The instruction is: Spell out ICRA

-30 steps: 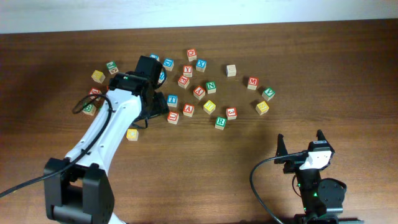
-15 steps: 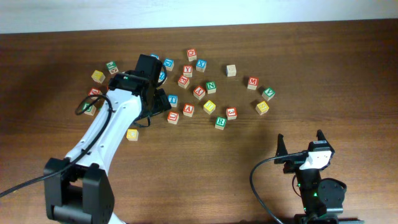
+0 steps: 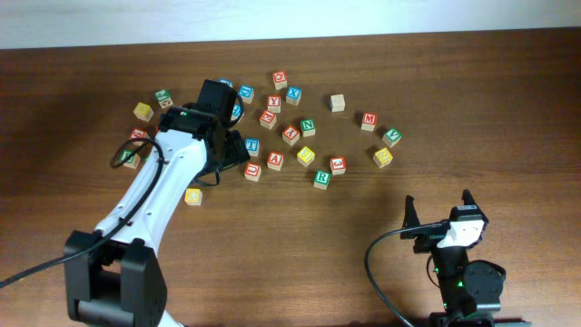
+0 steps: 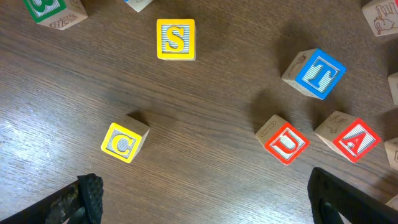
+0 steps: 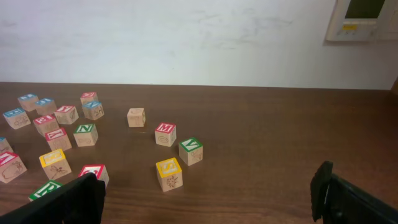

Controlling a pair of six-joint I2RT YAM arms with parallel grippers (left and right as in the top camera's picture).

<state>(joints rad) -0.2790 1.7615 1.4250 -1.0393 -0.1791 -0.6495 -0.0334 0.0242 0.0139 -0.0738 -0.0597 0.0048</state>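
Observation:
Lettered wooden blocks lie scattered on the brown table. My left gripper hovers open and empty over bare wood. In the left wrist view the yellow C block lies ahead to the left. The red A block lies ahead to the right, beside a red U block. In the overhead view the yellow C block is left of the gripper and the red A block is right of it. A green R block lies further right. My right gripper is open and empty near the front right. I cannot make out an I block.
A yellow S block and a blue T block lie ahead of the left gripper. Several more blocks spread across the table's far half, including a red M block and a plain block. A white wall rises behind the table.
My left gripper has stayed almost in place over the table. No block has moved. The right arm is still.

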